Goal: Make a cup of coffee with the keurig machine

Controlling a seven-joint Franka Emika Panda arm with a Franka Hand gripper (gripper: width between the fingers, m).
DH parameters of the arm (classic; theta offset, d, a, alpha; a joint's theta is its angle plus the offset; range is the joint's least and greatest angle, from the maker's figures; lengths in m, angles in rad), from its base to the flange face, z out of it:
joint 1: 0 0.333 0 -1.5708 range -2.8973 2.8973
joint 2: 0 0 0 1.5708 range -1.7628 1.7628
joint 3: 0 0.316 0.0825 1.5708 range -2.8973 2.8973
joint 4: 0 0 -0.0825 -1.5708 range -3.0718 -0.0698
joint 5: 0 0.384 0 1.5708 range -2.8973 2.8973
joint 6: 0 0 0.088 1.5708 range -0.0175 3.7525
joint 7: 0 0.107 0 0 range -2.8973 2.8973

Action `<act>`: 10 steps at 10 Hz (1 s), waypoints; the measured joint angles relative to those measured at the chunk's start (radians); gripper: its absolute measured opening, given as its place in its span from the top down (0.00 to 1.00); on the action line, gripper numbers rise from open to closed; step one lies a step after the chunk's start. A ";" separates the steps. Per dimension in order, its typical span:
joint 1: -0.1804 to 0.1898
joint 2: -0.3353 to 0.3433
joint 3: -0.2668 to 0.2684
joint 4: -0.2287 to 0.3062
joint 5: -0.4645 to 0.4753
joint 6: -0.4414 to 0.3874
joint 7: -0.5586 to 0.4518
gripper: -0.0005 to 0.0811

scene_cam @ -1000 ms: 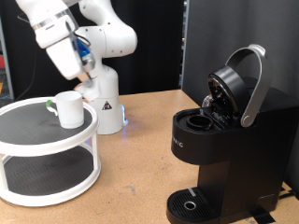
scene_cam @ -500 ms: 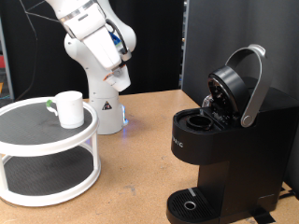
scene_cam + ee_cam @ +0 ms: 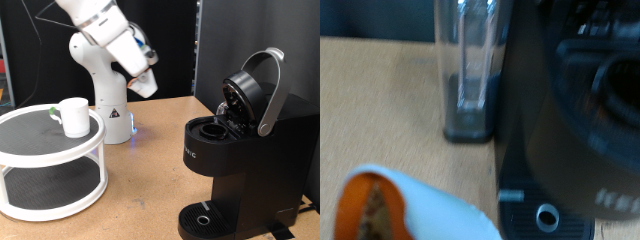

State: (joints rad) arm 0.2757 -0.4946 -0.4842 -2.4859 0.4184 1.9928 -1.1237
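The black keurig machine (image 3: 235, 175) stands at the exterior view's right with its silver-trimmed lid (image 3: 258, 90) hinged up and the pod chamber (image 3: 212, 130) exposed. It also fills the right of the wrist view (image 3: 580, 130), blurred. The white cup (image 3: 73, 115) stands on the top tier of a round white stand (image 3: 40, 150) at the exterior view's left. My gripper (image 3: 146, 85) is in the air between the cup and the machine. The wrist view shows a small white pod with a brownish top (image 3: 390, 205) held close at the gripper, above the table.
The white robot arm base (image 3: 112, 115) stands behind the stand on the wooden table (image 3: 140, 185). A clear upright tank (image 3: 470, 65) shows beside the machine in the wrist view. A dark wall lies behind.
The arm has swung from just above the cup on the stand towards the exterior view's right, closer to the open machine. The cup and the machine have not moved.
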 joint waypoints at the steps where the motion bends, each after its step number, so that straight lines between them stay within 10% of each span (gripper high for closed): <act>1: 0.023 0.021 0.004 0.021 0.027 0.000 0.001 0.92; 10: 0.126 0.257 0.024 0.242 0.134 0.038 -0.013 0.92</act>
State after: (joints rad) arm 0.4014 -0.2377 -0.4602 -2.2443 0.5524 2.0310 -1.1363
